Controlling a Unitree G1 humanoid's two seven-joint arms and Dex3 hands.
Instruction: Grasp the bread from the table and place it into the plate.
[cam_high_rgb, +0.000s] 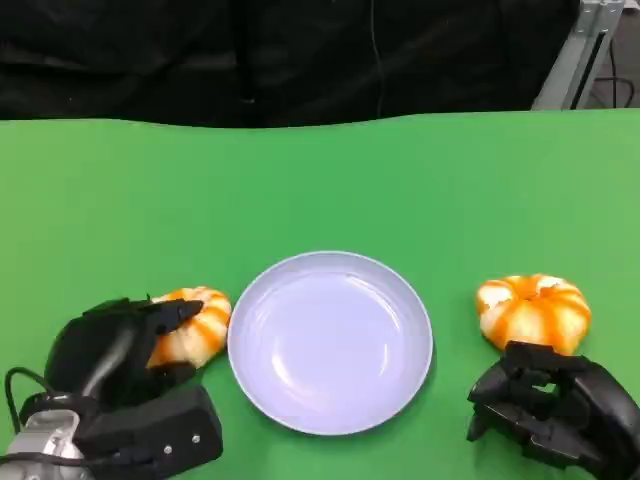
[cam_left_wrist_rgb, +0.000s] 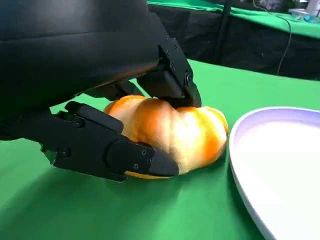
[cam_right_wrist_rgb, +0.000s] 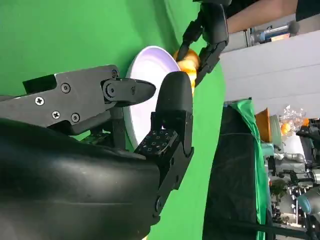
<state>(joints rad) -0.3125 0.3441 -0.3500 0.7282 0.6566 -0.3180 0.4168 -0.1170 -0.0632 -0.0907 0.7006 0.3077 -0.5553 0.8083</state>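
An orange-and-white striped bread lies on the green table just left of the lilac plate. My left hand is wrapped over it. In the left wrist view the fingers press the bread from both sides while it rests on the cloth, close to the plate's rim. A second striped bread sits right of the plate. My right hand lies just in front of it, apart from it, holding nothing. The right wrist view looks past the right hand to the plate and the left hand.
The green table stretches far behind the plate to a black backdrop. A metal frame stands at the back right. In the right wrist view a person's arm reaches in beyond the table.
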